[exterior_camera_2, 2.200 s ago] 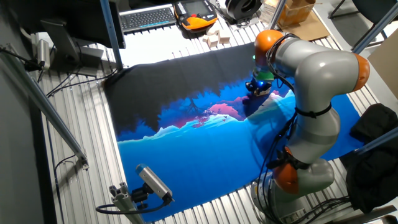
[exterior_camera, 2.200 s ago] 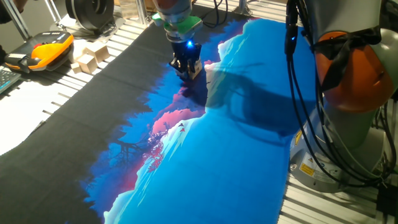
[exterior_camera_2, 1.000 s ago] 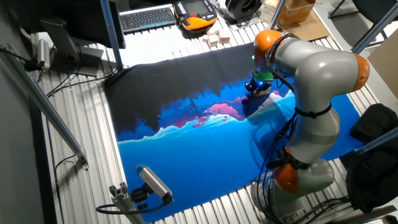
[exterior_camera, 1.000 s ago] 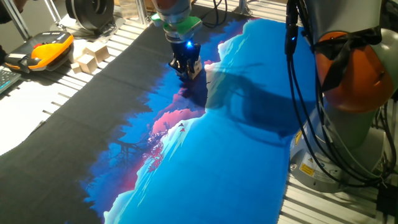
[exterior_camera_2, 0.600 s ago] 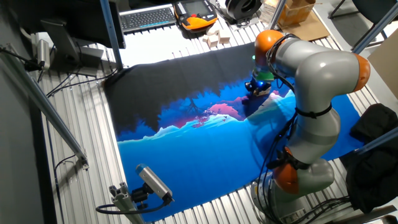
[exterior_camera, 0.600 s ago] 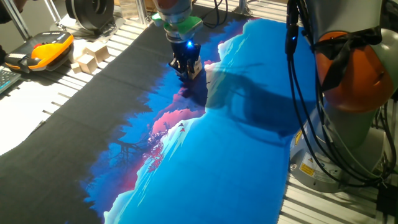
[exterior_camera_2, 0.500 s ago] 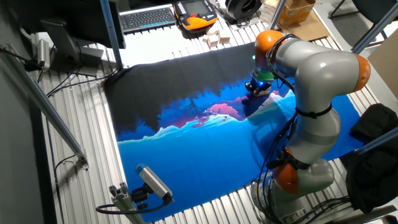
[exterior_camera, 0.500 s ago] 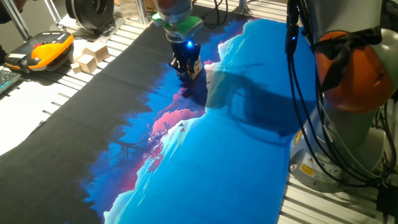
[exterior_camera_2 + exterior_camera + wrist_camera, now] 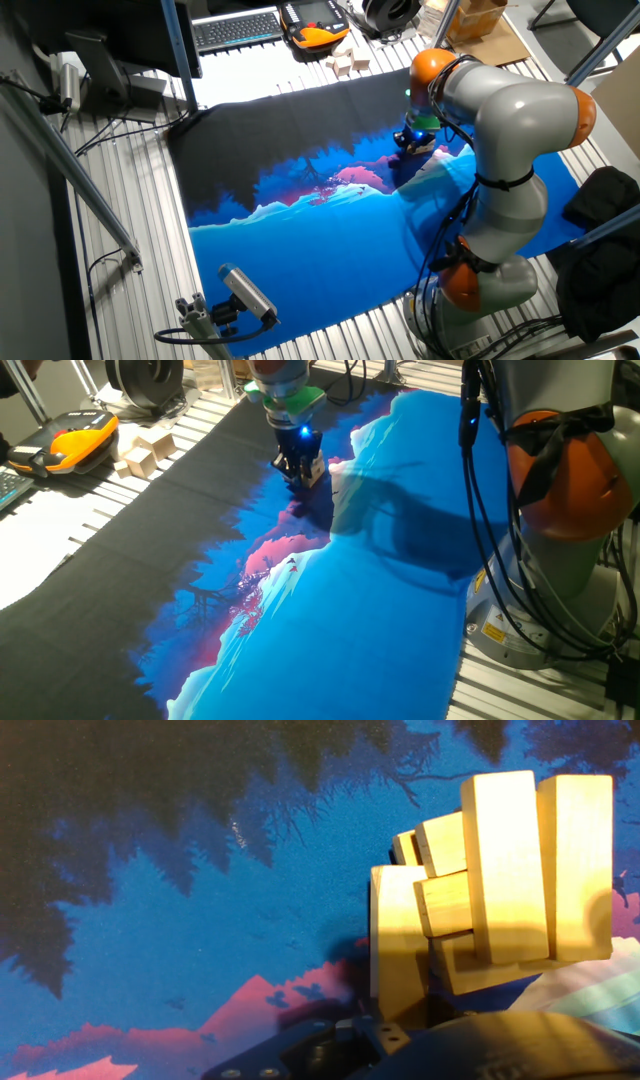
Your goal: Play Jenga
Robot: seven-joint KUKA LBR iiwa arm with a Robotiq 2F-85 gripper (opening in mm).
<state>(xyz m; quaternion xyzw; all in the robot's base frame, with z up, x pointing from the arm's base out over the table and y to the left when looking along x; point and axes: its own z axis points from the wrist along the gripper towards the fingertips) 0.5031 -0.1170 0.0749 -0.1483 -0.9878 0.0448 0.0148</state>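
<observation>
The Jenga tower [image 9: 510, 870] is a small stack of pale wooden blocks in crosswise layers on the printed mat. It fills the right of the hand view. One block [image 9: 398, 945] juts out of the stack towards my hand. My gripper [image 9: 301, 470] is low on the mat, right against the tower [image 9: 319, 473], and it also shows in the other fixed view [image 9: 415, 140]. In the hand view only the gripper's dark body [image 9: 420, 1045] shows at the bottom. The fingers are hidden, so I cannot tell whether they hold a block.
Chunky wooden cubes [image 9: 145, 450] sit off the mat by an orange pendant [image 9: 75, 438]. A keyboard [image 9: 238, 27] lies at the back. The arm's base [image 9: 570, 490] and cables stand at the mat's edge. A camera on a stand [image 9: 245, 293] is near the front corner.
</observation>
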